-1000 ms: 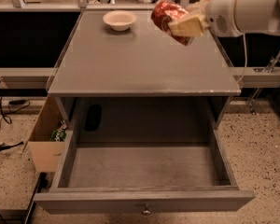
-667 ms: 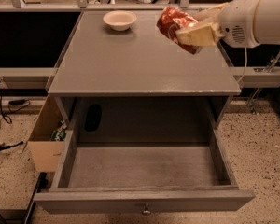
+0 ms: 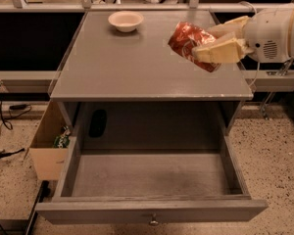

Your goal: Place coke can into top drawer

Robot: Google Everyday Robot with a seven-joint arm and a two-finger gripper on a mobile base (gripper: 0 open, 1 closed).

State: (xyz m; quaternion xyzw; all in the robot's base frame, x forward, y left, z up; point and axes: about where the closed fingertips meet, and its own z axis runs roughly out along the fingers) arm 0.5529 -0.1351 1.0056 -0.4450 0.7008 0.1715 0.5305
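My gripper [image 3: 213, 40] is shut on the coke can [image 3: 188, 40], a dented red-orange can with white markings, held tilted above the right part of the grey cabinet top [image 3: 137, 67]. One cream finger [image 3: 218, 52] lies across the can's front, the other behind it. The white arm reaches in from the right edge. The top drawer [image 3: 152, 173] is pulled wide open below, its inside bare but for a dark oval shape at the back left, with a small round metal knob [image 3: 153, 222] on its front panel.
A cream round bowl [image 3: 126, 20] stands at the back of the cabinet top. A brown cardboard box [image 3: 48, 146] sits on the floor left of the drawer. Cables lie on the speckled floor at the left. A metal rail runs behind the cabinet.
The gripper with the can has moved down and toward the front of the cabinet top, a little to the right. The drawer and bowl have not moved.
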